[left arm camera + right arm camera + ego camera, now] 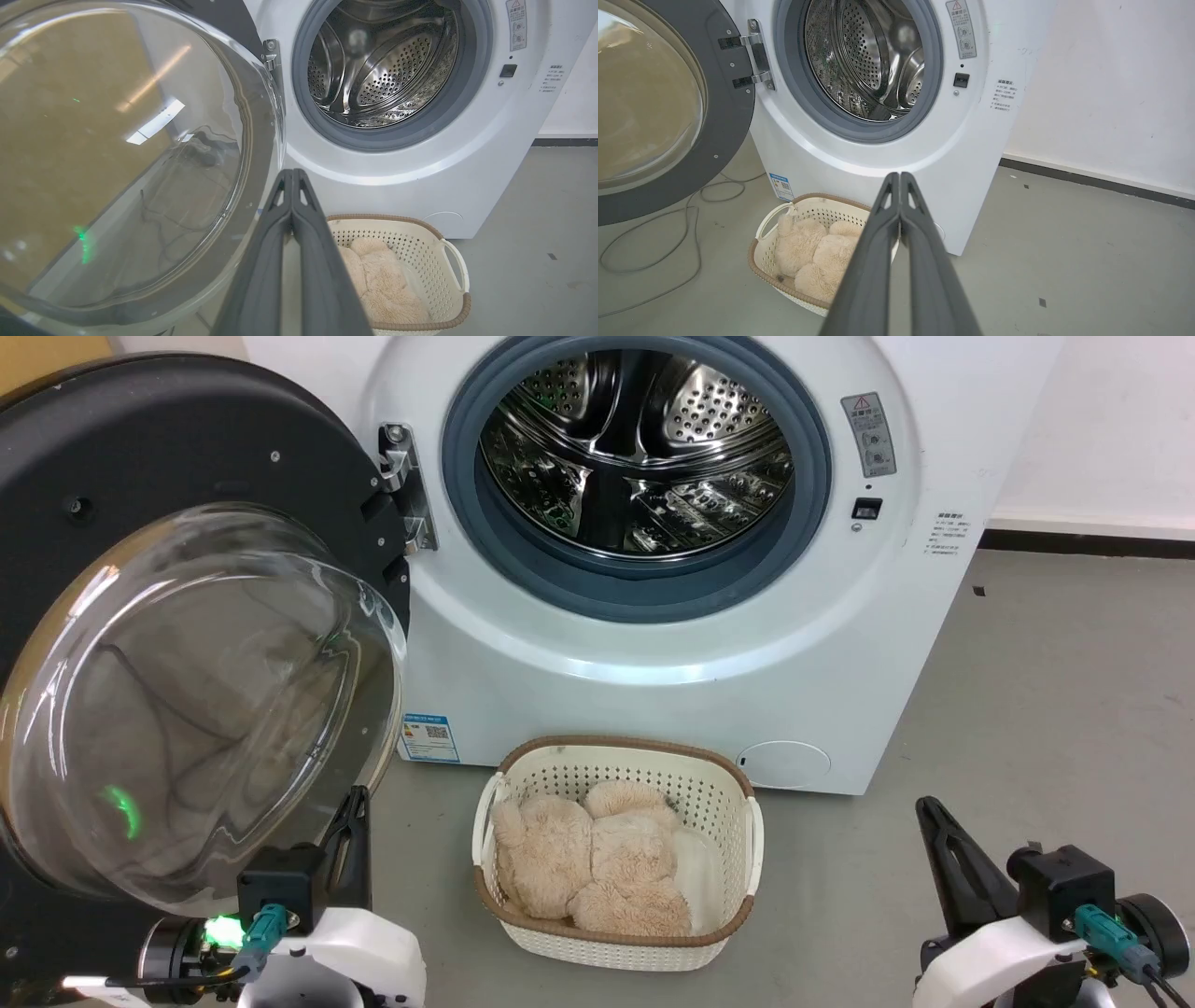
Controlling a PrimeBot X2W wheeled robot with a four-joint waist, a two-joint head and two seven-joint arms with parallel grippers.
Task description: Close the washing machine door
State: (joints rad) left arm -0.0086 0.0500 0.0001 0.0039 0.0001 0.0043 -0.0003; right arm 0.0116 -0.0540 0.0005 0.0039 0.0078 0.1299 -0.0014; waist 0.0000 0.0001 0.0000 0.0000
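Found the big white front-loading washing machine (653, 691) parked on the grey floor (1046, 709), perforated steel drum (635, 448) bare and gaping at the room. Spotted the large round glossy black washing machine door (187, 644), clear glass bowl bulging out, swung right out to the left and hanging off the metal hinge (406, 485), nowhere near latched. Noticed a cream perforated plastic basket (616, 749) on the floor just in front of the machine, stuffed with a beige fluffy plush (597, 859).

Then down to the small stuff. Saw the left jaws pressed together on nothing, low and just beside the lower edge of the door's glass bowl; couldn't tell whether touching. Saw the right jaws likewise closed and empty, low on the right, well apart from everything.

Reckoned this as the very start: lining up for the push, nothing closed yet. Guessed at the next move: getting the left jaws behind the door's outer rim, then sweeping it round on the hinge toward the opening, probably clearing the basket, and pressing until latched.
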